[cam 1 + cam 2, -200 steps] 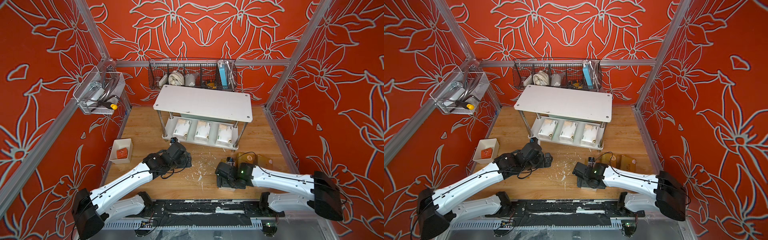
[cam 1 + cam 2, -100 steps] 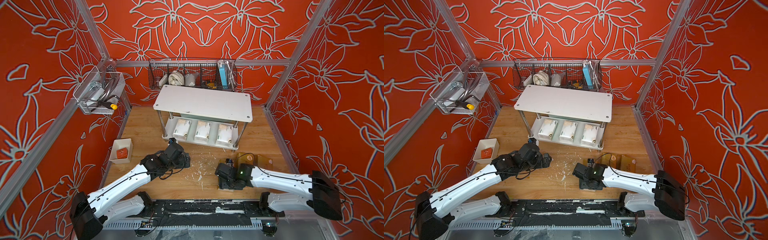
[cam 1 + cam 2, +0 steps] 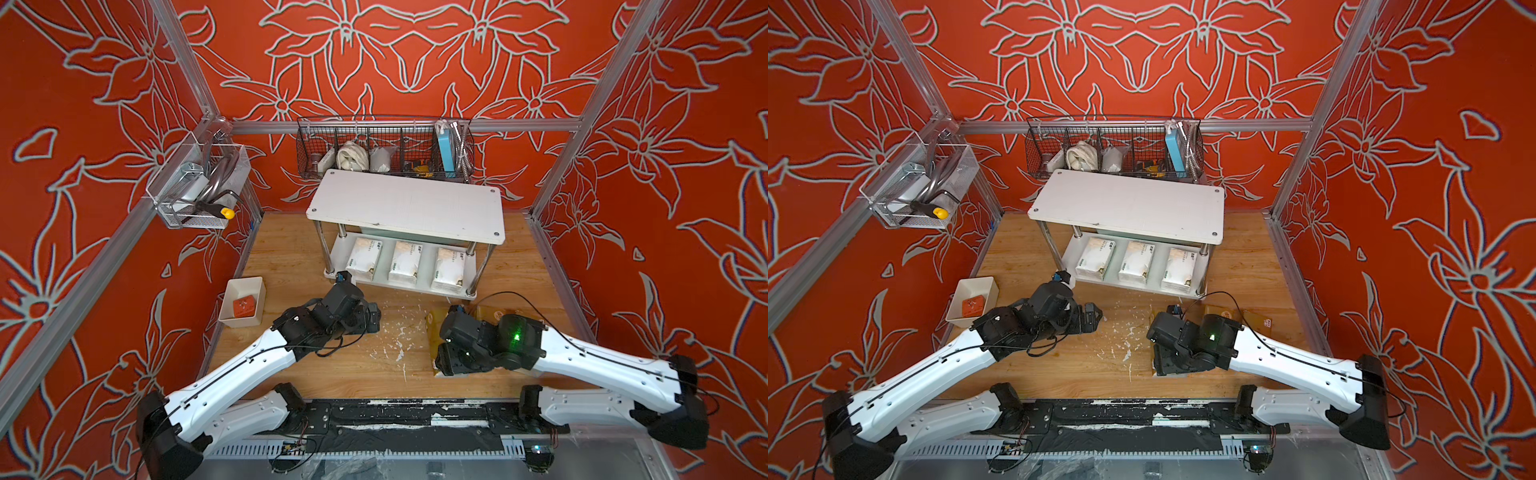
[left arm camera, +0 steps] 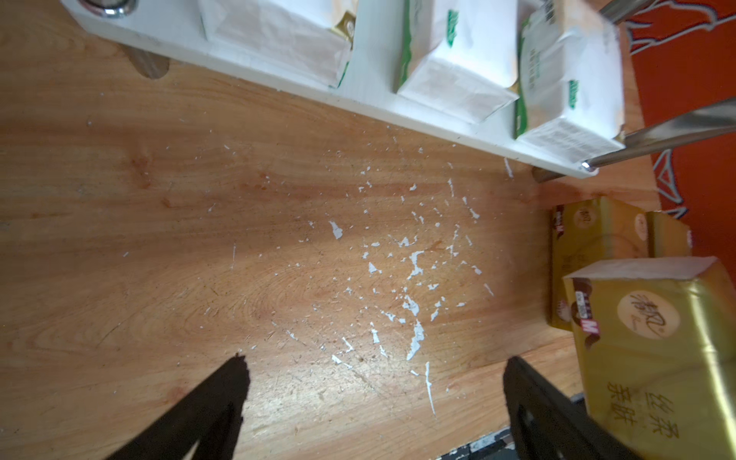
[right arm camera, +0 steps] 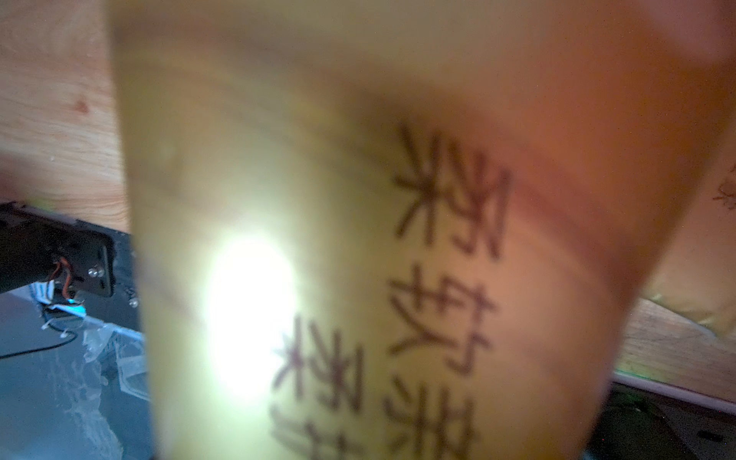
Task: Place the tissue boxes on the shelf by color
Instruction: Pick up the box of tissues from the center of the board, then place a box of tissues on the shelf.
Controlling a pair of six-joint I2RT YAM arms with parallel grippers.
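Shelf (image 3: 405,203) holds three white packs (image 3: 405,262); tray (image 3: 245,284), orange block (image 3: 244,306). Left jaws open, right jaws grip gold pack (image 4: 653,350).

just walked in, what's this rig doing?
It is sorting tissue packs onto the shelf by color. Three white packs sit side by side on its lower tier. The right gripper is shut on a gold pack; two more gold packs lie on the table next to it. The left gripper hangs open over the table, holding nothing.

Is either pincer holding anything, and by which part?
Right pincer is shut on a gold tissue pack; where on it is hidden under the arm. Left pincer is open, empty.
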